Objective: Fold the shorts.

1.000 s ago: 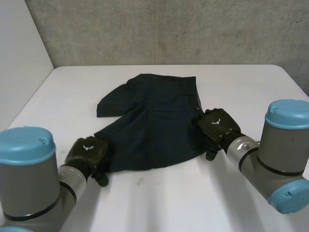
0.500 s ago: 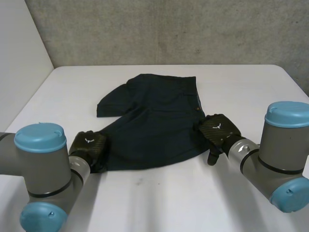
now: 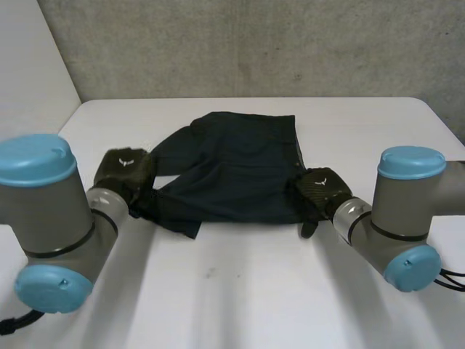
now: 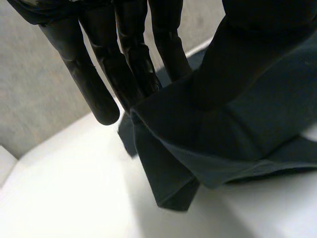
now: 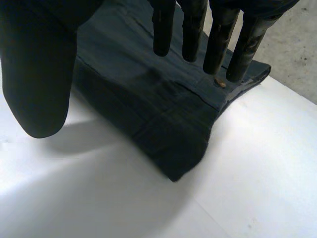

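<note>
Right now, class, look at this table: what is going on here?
A two-armed robot is partway through folding a pair of dark shorts on a white table. Its left hand pinches the hem of one leg between fingers and thumb and holds it raised, with the cloth drooping below. Its right hand is at the waistband end, straight fingers over the cloth and thumb apart above the table. The rest of the shorts rests on the table.
</note>
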Available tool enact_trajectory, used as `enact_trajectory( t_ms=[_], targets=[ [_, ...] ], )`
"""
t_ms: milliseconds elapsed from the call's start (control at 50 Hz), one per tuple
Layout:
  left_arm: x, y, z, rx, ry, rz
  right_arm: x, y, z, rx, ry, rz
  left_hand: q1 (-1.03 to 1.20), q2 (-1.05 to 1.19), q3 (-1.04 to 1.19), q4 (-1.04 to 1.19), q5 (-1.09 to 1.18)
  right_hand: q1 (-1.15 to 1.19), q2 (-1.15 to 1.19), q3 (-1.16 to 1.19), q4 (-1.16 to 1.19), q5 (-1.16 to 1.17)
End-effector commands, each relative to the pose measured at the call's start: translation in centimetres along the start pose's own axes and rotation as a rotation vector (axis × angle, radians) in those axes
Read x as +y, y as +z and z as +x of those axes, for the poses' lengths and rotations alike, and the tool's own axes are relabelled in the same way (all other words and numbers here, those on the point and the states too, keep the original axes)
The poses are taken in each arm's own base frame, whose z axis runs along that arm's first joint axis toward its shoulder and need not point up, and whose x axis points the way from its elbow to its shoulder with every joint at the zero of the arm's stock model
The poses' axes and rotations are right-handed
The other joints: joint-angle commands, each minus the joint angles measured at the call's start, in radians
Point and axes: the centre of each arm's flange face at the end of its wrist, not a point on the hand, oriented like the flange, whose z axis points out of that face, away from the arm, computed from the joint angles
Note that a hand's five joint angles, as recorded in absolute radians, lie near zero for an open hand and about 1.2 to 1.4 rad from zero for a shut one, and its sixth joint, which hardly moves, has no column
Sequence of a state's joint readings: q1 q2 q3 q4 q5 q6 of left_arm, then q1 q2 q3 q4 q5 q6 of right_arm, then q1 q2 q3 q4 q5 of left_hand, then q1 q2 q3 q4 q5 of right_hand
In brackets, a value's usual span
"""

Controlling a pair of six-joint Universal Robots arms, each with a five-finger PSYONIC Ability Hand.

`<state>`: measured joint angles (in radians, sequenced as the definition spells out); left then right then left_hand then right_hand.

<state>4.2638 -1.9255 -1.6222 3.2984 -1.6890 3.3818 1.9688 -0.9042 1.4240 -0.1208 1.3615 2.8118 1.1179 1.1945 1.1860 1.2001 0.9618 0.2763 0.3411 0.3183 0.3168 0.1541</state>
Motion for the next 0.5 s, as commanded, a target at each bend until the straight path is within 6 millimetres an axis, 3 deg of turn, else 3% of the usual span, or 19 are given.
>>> enact_trajectory(
  t_ms=[20,100,120,180,240,300,320,400,500],
  targets=[
    [-2.4,-0.6,0.2,0.009,-0.005,0.048,0.3,1.4,0.1,0.005,0.057,0.005,0.278,0.202,0.21,0.196,0.26,0.252,0.187,0.21,0.211,0.199],
    [-3.0,-0.8,0.0,0.007,-0.013,0.059,0.2,2.0,0.3,0.013,0.056,0.015,0.278,0.202,0.21,0.196,0.26,0.501,0.436,0.459,0.46,0.448],
    [-3.2,-0.9,-0.1,0.003,-0.014,0.063,0.1,2.2,0.4,0.017,0.055,0.02,0.278,0.202,0.21,0.196,0.26,0.752,0.687,0.709,0.711,0.699],
    [-3.7,-1.1,-0.4,-0.003,-0.023,0.077,-0.2,2.4,0.7,0.024,0.053,0.03,0.278,0.202,0.21,0.196,0.26,1.119,1.054,1.077,1.079,1.067],
    [-4.0,-1.3,-0.6,-0.008,-0.028,0.085,-1.2,2.2,1.0,0.035,0.04,0.054,0.278,0.202,0.21,0.196,0.26,1.12,1.055,1.078,1.079,1.068],
    [-4.4,-1.7,-0.8,-0.011,-0.028,0.092,-3.5,1.2,2.1,0.072,0.022,0.102,0.278,0.202,0.21,0.196,0.26,1.12,1.055,1.078,1.079,1.068],
    [-4.3,-1.8,-0.8,-0.009,-0.025,0.087,-5.2,0.0,2.6,0.091,0.001,0.134,0.278,0.202,0.21,0.196,0.26,1.12,1.055,1.078,1.079,1.068],
    [-3.8,-2.8,-0.7,0.011,-0.011,0.029,-8.8,-3.2,3.7,0.139,-0.088,0.184,0.278,0.202,0.21,0.196,0.26,1.12,1.055,1.078,1.079,1.068],
    [-2.6,-5.5,-0.5,0.077,0.004,-0.088,-10.0,-7.0,4.1,0.146,-0.226,0.1,0.278,0.202,0.21,0.196,0.26,1.12,1.055,1.078,1.079,1.068]
  ],
)
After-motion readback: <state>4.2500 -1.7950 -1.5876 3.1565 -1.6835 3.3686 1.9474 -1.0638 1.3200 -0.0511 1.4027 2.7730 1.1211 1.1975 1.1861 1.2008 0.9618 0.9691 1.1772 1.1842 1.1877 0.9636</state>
